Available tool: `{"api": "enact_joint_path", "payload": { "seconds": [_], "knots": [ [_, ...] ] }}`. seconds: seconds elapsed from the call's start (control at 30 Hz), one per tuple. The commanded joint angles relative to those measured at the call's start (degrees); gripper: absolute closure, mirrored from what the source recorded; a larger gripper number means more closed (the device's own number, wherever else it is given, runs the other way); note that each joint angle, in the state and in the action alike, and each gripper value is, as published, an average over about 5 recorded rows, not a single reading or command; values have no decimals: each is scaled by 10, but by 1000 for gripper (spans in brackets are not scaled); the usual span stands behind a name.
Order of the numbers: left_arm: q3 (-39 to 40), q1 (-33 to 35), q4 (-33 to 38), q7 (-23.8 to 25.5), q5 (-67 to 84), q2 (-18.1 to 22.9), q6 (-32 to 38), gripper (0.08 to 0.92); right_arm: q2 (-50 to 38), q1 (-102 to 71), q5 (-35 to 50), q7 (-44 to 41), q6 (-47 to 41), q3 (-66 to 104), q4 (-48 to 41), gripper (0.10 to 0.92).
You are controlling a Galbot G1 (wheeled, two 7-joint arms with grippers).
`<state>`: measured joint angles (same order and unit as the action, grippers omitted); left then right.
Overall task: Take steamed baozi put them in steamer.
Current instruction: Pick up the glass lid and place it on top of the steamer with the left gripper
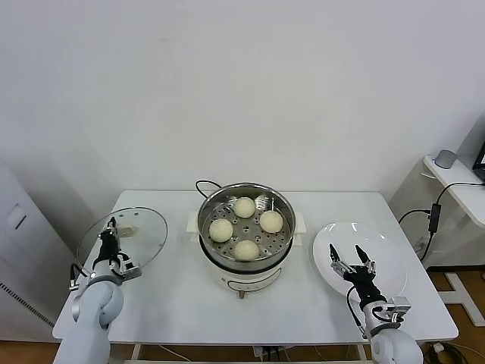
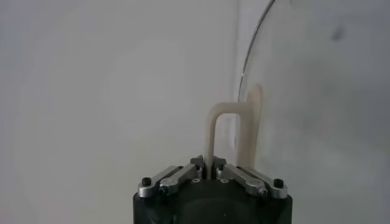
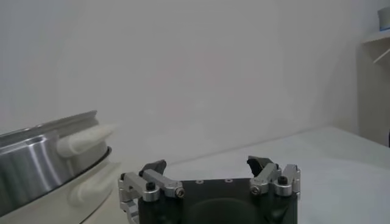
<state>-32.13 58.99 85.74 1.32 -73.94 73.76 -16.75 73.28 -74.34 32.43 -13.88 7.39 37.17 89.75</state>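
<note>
Several pale steamed baozi lie in the shiny steel steamer at the table's middle; its steel wall also shows in the right wrist view. My left gripper at the table's left is shut on the white handle of the round glass lid, holding the lid up on edge. My right gripper is open and empty above the flat white plate at the right; its jaws stand wide apart in the right wrist view.
The steamer sits on a white cooker base with a black cord running behind. A side table with cables stands to the far right. A grey cabinet stands to the left.
</note>
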Motion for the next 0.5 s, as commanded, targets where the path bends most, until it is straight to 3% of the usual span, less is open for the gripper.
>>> {"api": "enact_joint_path", "payload": {
  "seconds": [0.03, 0.23, 0.5],
  "knots": [
    [30, 91, 276, 134, -96, 24, -269, 865, -1, -6, 4, 0, 1, 0, 8, 203],
    [90, 78, 335, 209, -231, 64, -282, 865, -7, -12, 9, 0, 2, 0, 12, 203],
    [184, 55, 346, 237, -296, 139, -282, 865, -8, -19, 9, 0, 1, 3, 20, 203]
  ]
}}
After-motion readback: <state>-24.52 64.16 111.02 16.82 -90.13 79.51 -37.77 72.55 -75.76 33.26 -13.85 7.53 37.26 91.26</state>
